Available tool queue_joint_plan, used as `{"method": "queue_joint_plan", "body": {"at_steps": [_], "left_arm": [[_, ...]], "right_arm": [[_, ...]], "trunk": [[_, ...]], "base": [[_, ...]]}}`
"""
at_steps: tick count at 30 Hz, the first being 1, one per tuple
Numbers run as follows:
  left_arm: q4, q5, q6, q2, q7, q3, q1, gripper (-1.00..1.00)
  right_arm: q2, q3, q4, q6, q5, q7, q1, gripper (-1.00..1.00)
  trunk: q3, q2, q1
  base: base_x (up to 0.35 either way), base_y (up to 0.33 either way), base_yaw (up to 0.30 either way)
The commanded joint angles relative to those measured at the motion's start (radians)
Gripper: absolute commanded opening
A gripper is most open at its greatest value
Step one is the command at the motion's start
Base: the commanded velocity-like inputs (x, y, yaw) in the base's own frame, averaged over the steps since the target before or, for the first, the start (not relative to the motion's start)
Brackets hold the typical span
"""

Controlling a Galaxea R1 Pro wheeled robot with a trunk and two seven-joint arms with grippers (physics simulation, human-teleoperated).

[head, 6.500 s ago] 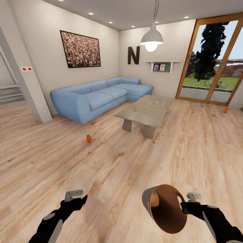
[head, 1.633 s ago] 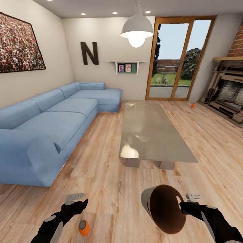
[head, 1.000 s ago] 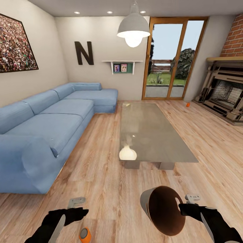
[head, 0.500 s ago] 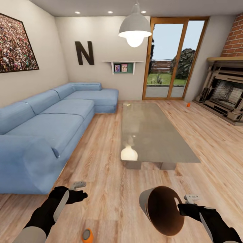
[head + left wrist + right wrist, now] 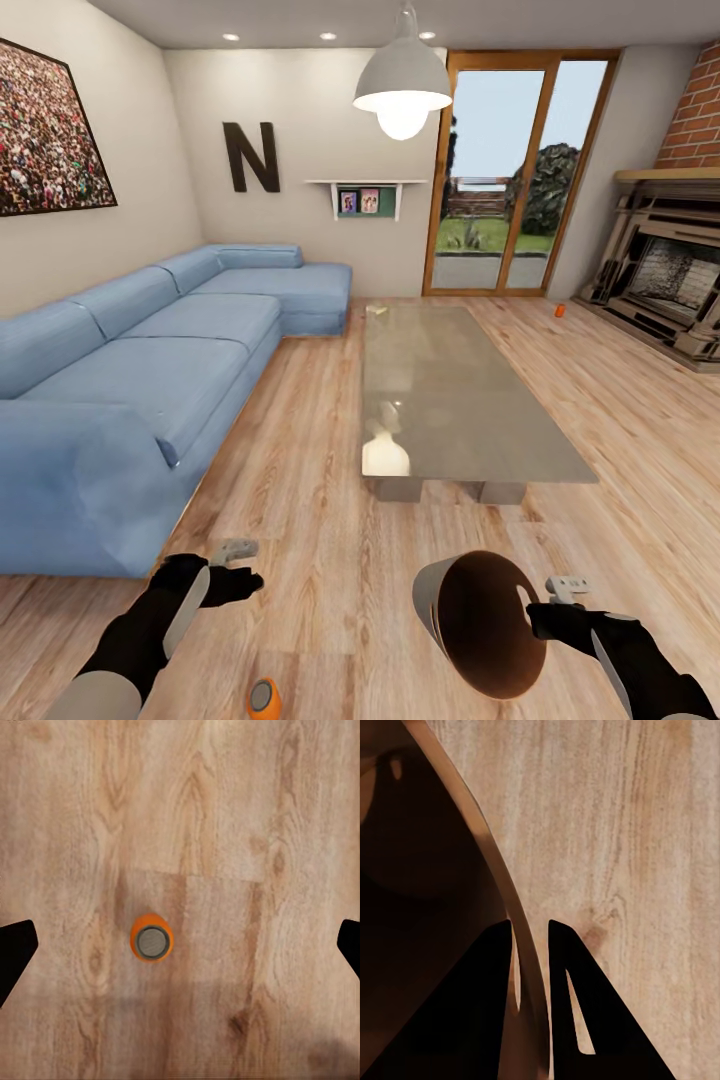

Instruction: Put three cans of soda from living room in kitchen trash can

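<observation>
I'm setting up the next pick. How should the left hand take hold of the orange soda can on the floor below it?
Probably from straight above, fingers closing on opposite sides of the round wall. The orange soda can stands upright on the wood floor, grey top facing the open left hand, with bare floor all around.

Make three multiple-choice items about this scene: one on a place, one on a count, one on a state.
1. Where does the near orange soda can stand?
A. on the wooden floor
B. on the glass coffee table
C. on the blue sofa

2. How many orange cans show in the head view?
A. one
B. two
C. four

3. What is the right pincer doing?
A. hanging open
B. clamping the trash can by its rim
C. holding a can

Answers:
1. A: the left wrist view shows it upright on floor planks.
2. B: the near one, and the far orange can by the fireplace.
3. B: its fingers straddle the rim.
</observation>
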Motion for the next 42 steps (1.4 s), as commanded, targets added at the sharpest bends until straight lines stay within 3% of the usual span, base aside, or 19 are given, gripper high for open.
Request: {"method": "queue_joint_plan", "body": {"at_steps": [1, 4, 14, 21, 26, 30, 39, 42], "left_arm": [[0.000, -0.001, 0.000, 0.000, 0.001, -0.006, 0.000, 1.00], [0.000, 0.000, 0.002, -0.001, 0.015, -0.026, -0.002, 1.00], [-0.002, 0.003, 0.003, -0.003, 0.082, -0.034, -0.004, 1.00], [-0.001, 0.002, 0.000, -0.003, 0.089, -0.034, -0.004, 1.00], [-0.001, 0.002, -0.001, -0.003, 0.090, -0.034, -0.003, 1.00], [0.000, 0.002, -0.002, -0.003, 0.090, -0.033, -0.002, 1.00], [-0.001, 0.007, -0.002, -0.003, 0.089, -0.031, -0.002, 1.00], [-0.001, 0.010, -0.002, -0.004, 0.087, -0.030, -0.002, 1.00]], "right_arm": [[0.000, -0.001, -0.001, 0.003, -0.013, 0.005, -0.001, -1.00], [0.000, 0.000, -0.001, 0.003, -0.013, 0.004, -0.001, -1.00], [0.000, 0.002, -0.002, 0.003, -0.012, 0.004, -0.001, -1.00], [0.001, 0.004, -0.007, 0.021, -0.014, 0.005, -0.001, -1.00], [0.000, 0.003, -0.014, 0.076, -0.015, 0.006, -0.003, -1.00], [-0.007, -0.007, -0.035, 0.188, -0.014, 0.006, -0.015, -1.00], [-0.013, -0.004, -0.218, 0.581, -0.010, 0.006, -0.133, -1.00], [-0.015, 0.000, -0.243, 0.639, -0.006, 0.000, -0.169, -1.00]], "trunk": [[0.000, 0.000, 0.000], [0.000, 0.000, 0.000], [0.000, 0.000, 0.000], [0.000, 0.000, 0.000], [0.000, 0.000, 0.000], [0.000, 0.000, 0.000], [0.000, 0.000, 0.000], [0.000, 0.000, 0.000]], "base": [[0.000, 0.001, 0.000], [0.000, 0.000, 0.000], [0.000, 0.000, 0.000], [0.000, 0.000, 0.000], [0.000, 0.000, 0.000], [0.000, 0.000, 0.000], [0.000, 0.000, 0.000], [0.000, 0.000, 0.000]]}}
